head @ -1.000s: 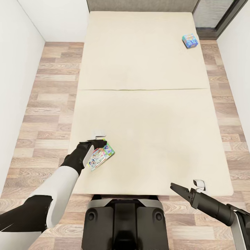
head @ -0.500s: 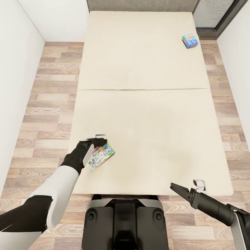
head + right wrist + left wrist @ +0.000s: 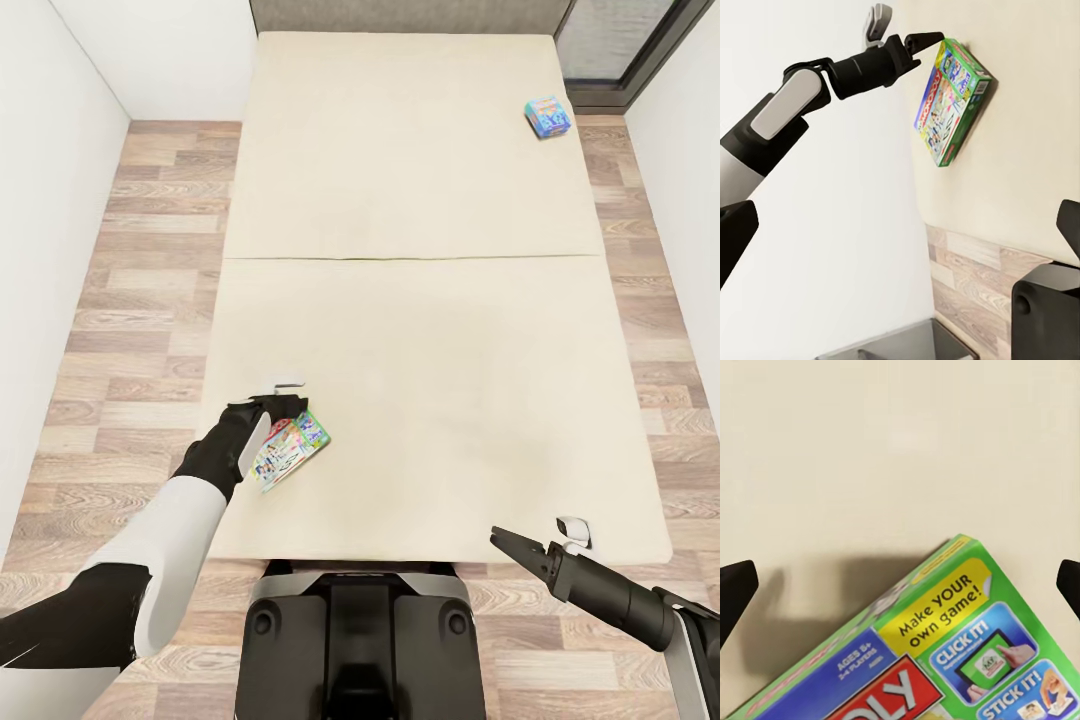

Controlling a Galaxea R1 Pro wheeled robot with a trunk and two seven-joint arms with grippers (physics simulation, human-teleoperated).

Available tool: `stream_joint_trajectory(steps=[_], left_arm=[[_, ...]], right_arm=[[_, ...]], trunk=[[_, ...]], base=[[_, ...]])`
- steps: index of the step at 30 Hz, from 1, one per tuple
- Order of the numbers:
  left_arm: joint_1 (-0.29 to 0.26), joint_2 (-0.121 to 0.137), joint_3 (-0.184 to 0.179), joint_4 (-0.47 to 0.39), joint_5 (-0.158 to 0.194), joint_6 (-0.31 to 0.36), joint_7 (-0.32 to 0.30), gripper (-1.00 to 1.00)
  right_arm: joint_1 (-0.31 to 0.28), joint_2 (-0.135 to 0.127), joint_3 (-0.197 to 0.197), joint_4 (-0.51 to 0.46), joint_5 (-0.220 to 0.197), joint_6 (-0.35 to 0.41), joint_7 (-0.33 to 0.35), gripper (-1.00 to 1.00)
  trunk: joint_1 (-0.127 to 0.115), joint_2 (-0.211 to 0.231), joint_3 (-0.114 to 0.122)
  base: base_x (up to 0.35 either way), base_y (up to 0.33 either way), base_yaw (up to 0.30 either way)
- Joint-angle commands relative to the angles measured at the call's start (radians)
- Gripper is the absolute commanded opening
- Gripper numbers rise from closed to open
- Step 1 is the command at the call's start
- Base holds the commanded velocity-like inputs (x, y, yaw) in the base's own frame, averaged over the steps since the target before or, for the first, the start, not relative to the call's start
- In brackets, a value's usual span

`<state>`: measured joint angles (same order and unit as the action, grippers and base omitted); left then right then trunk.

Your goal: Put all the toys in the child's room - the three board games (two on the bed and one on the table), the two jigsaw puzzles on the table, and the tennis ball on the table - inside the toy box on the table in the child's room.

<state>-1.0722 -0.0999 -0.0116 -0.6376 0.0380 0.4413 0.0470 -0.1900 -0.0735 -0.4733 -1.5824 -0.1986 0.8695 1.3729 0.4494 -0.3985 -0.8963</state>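
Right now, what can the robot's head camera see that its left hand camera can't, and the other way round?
The head camera alone takes in the whole bed, the wood floor, a small blue game box far up the bed on the right side, and both grippers, left and right. The left hand camera alone is close enough to read the green game box: "Make YOUR own game!", "CLICK IT!", "STICK IT!". Both show that green game box lying on the cream mattress, with the left gripper open over its edge.
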Motion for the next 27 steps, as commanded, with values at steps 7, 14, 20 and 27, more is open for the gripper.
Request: stream_joint_trajectory(steps=[7, 14, 20, 27], left_arm=[[0.0, 0.0, -0.002, -0.002, 0.004, 0.005, 0.005, 1.0], [0.0, 0.002, -0.002, -0.002, 0.004, 0.005, 0.005, 1.0], [0.0, 0.0, -0.002, -0.001, 0.005, 0.004, 0.005, 1.0], [0.0, 0.0, -0.003, -0.002, 0.005, 0.003, 0.005, 1.0]], right_arm=[[0.0, 0.0, 0.001, 0.0, -0.002, 0.008, 0.001, 1.0], [0.0, 0.0, 0.001, 0.0, -0.002, 0.008, 0.001, 1.0], [0.0, 0.0, 0.001, 0.0, -0.002, 0.008, 0.001, 1.0], [0.0, 0.0, 0.0, 0.0, -0.002, 0.008, 0.001, 1.0]], trunk=[[0.001, -0.001, -0.002], [0.001, -0.001, -0.011], [0.001, -0.001, -0.019], [0.001, -0.001, -0.021]], base=[[0.0, 0.0, 0.0], [0.0, 0.0, 0.0], [0.0, 0.0, 0.0], [0.0, 0.0, 0.0]])
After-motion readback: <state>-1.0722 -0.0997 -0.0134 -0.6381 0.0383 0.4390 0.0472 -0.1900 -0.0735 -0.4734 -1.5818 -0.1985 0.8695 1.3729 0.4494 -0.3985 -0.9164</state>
